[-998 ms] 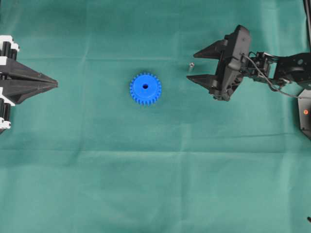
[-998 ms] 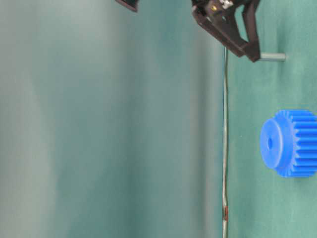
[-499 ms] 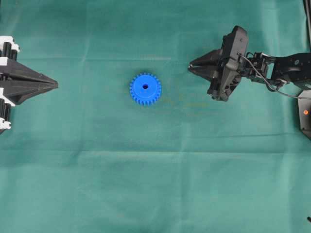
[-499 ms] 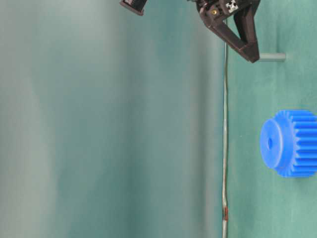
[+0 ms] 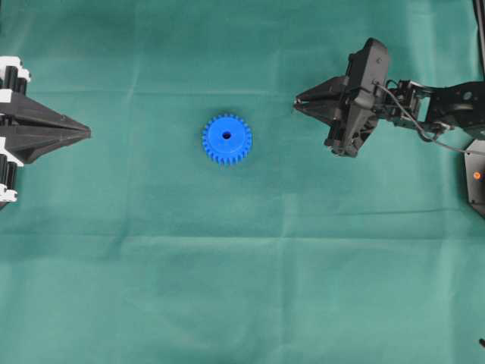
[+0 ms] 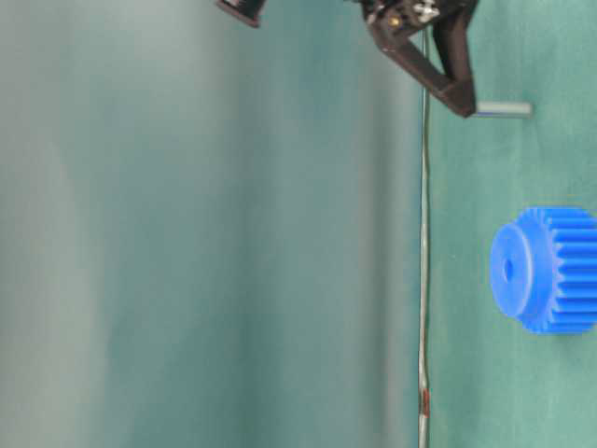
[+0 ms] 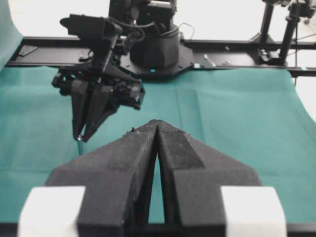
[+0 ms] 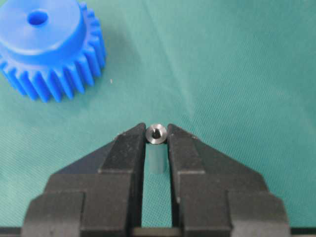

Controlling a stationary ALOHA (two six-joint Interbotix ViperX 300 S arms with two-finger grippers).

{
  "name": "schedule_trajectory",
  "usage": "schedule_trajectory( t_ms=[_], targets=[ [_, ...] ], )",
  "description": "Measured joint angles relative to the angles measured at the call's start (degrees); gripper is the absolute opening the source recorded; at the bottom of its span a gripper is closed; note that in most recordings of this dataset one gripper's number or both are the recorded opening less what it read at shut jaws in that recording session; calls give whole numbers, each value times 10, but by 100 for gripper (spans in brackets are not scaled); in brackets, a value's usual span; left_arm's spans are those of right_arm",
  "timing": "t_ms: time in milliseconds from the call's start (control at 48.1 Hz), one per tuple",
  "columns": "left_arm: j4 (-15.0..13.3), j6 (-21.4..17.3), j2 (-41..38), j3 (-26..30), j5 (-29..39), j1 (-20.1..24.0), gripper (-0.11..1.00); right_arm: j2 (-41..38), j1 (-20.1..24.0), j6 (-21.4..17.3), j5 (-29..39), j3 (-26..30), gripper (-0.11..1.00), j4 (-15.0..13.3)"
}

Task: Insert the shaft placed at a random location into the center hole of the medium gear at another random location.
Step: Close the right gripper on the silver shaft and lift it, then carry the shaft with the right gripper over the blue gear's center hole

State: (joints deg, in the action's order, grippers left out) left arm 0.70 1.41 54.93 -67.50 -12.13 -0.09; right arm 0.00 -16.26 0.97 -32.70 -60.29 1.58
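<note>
The medium gear (image 5: 226, 139), bright blue and toothed, lies flat on the green cloth, and its center hole (image 5: 226, 136) faces up. In the right wrist view the gear (image 8: 49, 49) and its hole (image 8: 38, 19) sit at the upper left. My right gripper (image 8: 156, 131) is shut on the shaft (image 8: 156, 134), a small silver pin held upright by its top end between the fingertips. Seen from overhead, that gripper (image 5: 297, 103) is well right of the gear. The pin (image 6: 504, 109) hangs from the fingertips, apart from the gear (image 6: 550, 271). My left gripper (image 5: 87, 133) rests shut at the left edge, holding nothing.
Green cloth (image 5: 242, 265) covers the whole table. The right arm's base and dark frame rails (image 7: 222, 47) run along the far side in the left wrist view. A black box with a red light (image 5: 476, 176) sits at the right edge.
The right gripper's jaws went from wide open around the shaft to shut on its top end. The left arm and the gear have not moved.
</note>
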Motion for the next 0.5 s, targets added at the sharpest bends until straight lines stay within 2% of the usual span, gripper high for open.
schedule_trajectory(
  t_ms=[270, 499],
  targets=[
    [1, 0, 0, 0, 1, 0, 0, 91, 0, 5, 110, 17, 13, 0],
    [0, 0, 0, 0, 1, 0, 0, 104, 0, 5, 120, 17, 13, 0]
  ],
)
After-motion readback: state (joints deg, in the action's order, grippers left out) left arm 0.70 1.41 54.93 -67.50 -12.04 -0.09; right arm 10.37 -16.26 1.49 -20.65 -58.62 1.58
